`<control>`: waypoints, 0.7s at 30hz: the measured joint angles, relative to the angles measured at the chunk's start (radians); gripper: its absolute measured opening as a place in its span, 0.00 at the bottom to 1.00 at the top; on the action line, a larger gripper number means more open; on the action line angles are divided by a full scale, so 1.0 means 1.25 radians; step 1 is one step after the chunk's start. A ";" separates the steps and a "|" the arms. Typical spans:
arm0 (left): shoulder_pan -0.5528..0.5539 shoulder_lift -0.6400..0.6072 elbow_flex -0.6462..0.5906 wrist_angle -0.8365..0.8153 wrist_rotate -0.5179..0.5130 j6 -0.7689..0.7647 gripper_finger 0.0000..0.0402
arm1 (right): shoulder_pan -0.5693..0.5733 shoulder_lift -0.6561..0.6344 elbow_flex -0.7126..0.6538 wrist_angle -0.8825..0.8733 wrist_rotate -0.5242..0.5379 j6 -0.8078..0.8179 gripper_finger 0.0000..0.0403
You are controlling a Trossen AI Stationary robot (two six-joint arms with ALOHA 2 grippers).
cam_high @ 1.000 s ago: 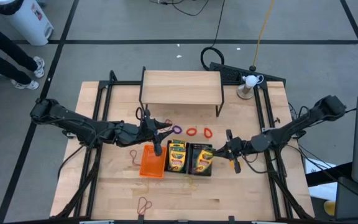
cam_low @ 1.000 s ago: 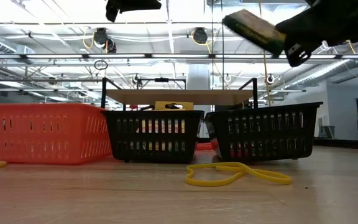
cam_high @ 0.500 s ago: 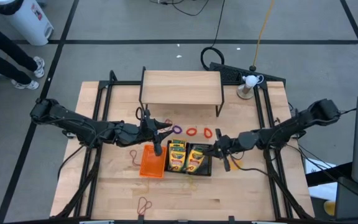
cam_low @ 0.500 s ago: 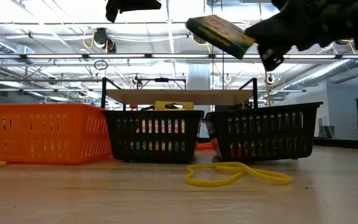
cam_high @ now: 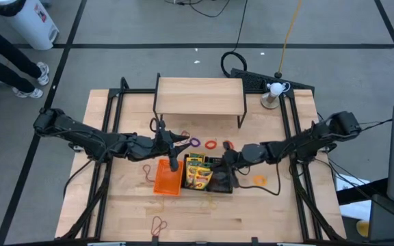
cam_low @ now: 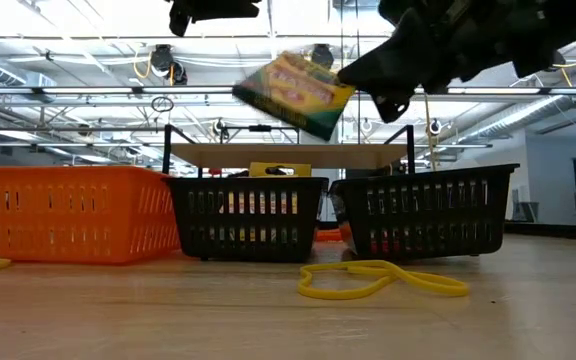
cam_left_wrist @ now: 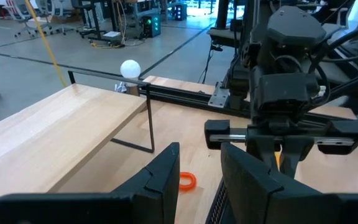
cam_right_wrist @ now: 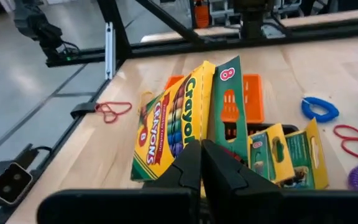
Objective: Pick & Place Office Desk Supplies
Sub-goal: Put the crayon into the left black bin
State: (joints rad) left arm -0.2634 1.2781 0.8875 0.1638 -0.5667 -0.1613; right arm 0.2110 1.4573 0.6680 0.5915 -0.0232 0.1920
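Gripping a crayon box (cam_low: 293,93) between closed fingers, right gripper (cam_high: 226,158) above the black trays, box tilted and lifted clear of them, seen end-on from the right wrist (cam_right_wrist: 185,121) with its yellow face and green side showing. Below it, middle black tray (cam_low: 246,216) with another crayon box (cam_high: 195,171) standing inside; second black tray (cam_low: 423,212) just beside it, on the right in the low view. Orange tray (cam_high: 167,176) touching the middle tray on the other side, in a row of three. Left gripper (cam_high: 175,162) above the orange tray's far edge, fingers (cam_left_wrist: 166,174) parted by a narrow gap, nothing between them. Rubber bands loose on the table (cam_high: 132,205): purple (cam_high: 194,142) and red (cam_high: 211,145) beyond the trays, orange (cam_high: 260,180) near the right arm, yellow (cam_low: 378,280) in front of the trays, reddish (cam_high: 158,224) near the front edge. Wooden shelf (cam_high: 199,96) at the back.
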 joint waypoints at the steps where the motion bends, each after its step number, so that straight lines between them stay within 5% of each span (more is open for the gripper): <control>1: 0.000 0.000 0.000 -0.004 0.000 0.000 0.30 | -0.005 0.008 0.006 0.000 -0.008 -0.002 0.00; 21: 0.000 0.000 0.000 -0.008 0.000 -0.008 0.30 | -0.075 0.039 0.039 -0.078 -0.021 -0.061 0.00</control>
State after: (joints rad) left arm -0.2634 1.2781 0.8875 0.1540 -0.5667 -0.1719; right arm 0.1169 1.5063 0.7170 0.4938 -0.0498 0.1158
